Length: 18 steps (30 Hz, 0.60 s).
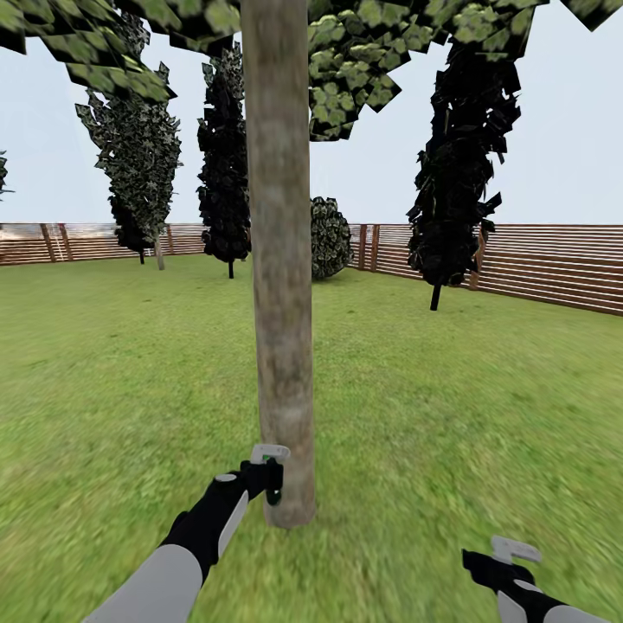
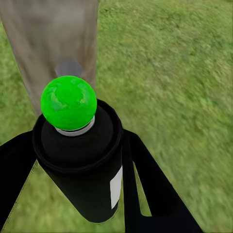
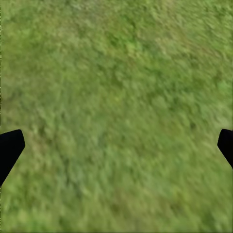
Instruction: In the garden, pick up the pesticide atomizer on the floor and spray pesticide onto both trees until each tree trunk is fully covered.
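The black fingers (image 2: 19,165) of the left gripper (image 1: 270,484) are closed on the pesticide atomizer (image 2: 85,165), which is held between them low beside the base of the tree trunk (image 1: 281,260), very near it; contact cannot be told. The atomizer is seen as a smooth dark cylinder topped by a glossy green ball (image 2: 68,102) on a pale collar. A white label (image 2: 116,187) is carried on its side; no writing can be read on it. The trunk is a straight column, mottled grey-brown and rough-looking, rising into blocky green leaves (image 1: 363,52).

The right gripper (image 1: 506,562) is held over the grass (image 1: 450,415) well to the right of the trunk, its two dark fingertips (image 3: 9,148) spread wide with nothing between them.

A brown slatted wooden fence (image 1: 554,268) is seen at the lawn's edge, with narrow dark trees (image 1: 454,173) before it.
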### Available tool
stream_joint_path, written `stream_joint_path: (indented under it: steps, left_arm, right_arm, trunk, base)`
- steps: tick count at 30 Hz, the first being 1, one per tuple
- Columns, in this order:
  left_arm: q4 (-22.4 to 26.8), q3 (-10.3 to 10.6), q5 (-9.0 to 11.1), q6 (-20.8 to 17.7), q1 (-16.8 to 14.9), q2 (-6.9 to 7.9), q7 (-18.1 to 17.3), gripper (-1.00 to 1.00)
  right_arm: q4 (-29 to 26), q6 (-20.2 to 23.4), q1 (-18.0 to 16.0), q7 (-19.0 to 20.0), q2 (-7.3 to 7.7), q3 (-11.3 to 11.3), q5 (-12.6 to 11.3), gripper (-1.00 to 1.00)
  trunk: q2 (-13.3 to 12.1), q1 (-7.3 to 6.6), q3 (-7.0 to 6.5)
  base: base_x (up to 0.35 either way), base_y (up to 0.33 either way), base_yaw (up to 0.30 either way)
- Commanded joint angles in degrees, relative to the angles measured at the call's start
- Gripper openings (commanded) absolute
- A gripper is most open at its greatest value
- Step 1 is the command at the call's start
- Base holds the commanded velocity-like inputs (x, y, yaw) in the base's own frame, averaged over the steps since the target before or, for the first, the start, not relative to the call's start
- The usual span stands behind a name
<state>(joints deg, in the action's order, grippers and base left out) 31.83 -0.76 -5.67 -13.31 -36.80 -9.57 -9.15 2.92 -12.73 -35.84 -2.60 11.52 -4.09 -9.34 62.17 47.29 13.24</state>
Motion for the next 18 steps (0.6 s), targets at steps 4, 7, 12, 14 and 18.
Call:
stream_joint_path:
  steps: [4, 7, 12, 14, 18]
  left_arm:
    - [0.9, -0.2, -0.6, -0.3, 0.0, -0.01, 0.0, -1.0]
    - [5.2, 0.2, -0.6, -5.9, 0.0, -0.12, -0.1, -1.0]
    - [34.0, -0.1, -0.3, -32.6, 0.0, 0.08, -0.2, -1.0]
    - [34.2, -0.2, -0.3, -32.6, 0.0, 0.08, -0.2, -1.0]
    - [34.4, -0.1, -0.3, -32.6, 0.0, 0.08, -0.2, -1.0]
  right_arm:
    - [0.2, -0.5, -0.1, 0.1, -0.42, -0.4, -0.1, 1.0]
    - [0.2, -0.5, -0.1, 0.1, -1.56, -0.4, -0.1, 1.0]
    - [0.2, -0.5, 0.0, 0.1, -1.94, -0.4, -0.1, 1.0]
    - [0.2, -0.5, 0.0, 0.1, -1.94, -0.4, -0.1, 1.0]
    - [0.2, -0.5, 0.0, 0.1, -1.94, -0.4, -0.1, 1.0]
  trunk:
    - [0.1, 0.02, 0.08]
    - [0.1, 0.02, 0.08]
    - [0.1, 0.02, 0.08]
    - [0.1, 0.02, 0.08]
    - [0.1, 0.02, 0.08]
  base:
    - [0.046, 0.0, 0.0]
    - [0.014, 0.0, 0.0]
    - [0.003, 0.0, 0.0]
    - [0.0, 0.0, 0.0]
    - [0.0, 0.0, 0.0]
